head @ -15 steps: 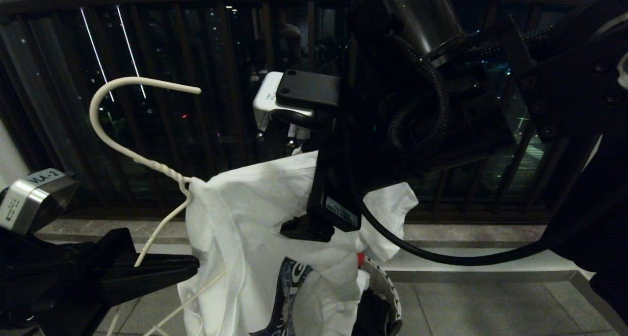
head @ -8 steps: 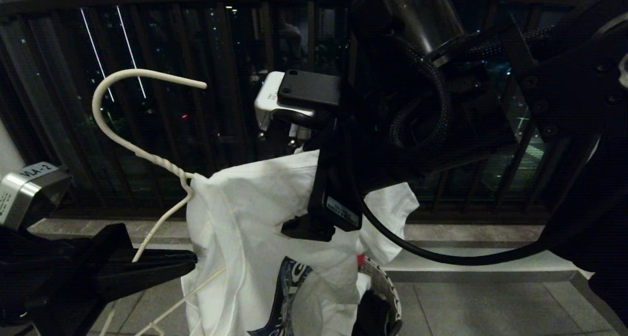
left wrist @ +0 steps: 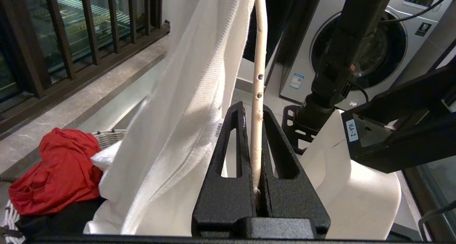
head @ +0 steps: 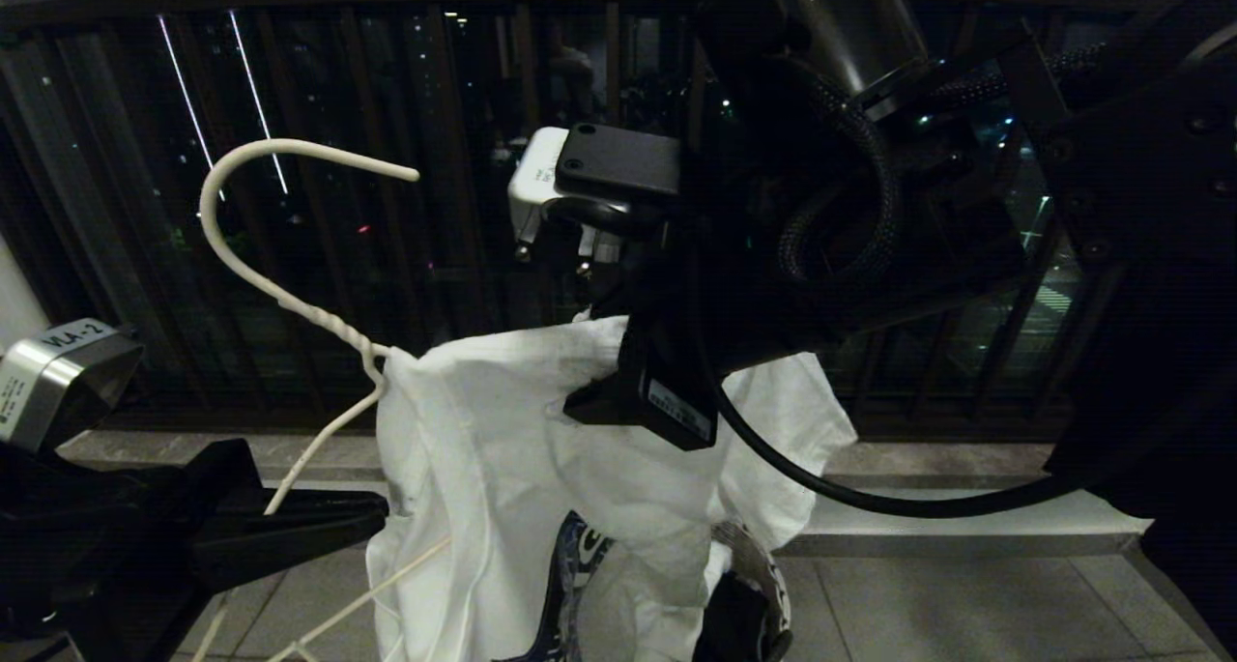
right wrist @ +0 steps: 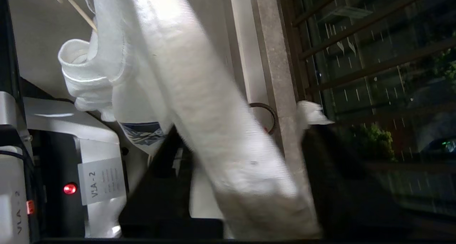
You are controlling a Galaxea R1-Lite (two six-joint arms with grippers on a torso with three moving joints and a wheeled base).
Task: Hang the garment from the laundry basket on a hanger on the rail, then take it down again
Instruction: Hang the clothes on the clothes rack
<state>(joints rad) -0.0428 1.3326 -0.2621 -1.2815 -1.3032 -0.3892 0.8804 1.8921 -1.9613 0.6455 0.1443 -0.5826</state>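
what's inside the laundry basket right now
In the laundry basket lies a crumpled red cloth over something black, with the hem of the white T-shirt trailing in. Anything beneath them is covered.

Dim night-time head view, dark window railing — brighter wrist views, right one blurred on white garment.

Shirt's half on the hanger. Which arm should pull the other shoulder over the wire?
Right. The left gripper is shut on the hanger, steadying it, while the right gripper already straddles the T-shirt fabric near its top edge.
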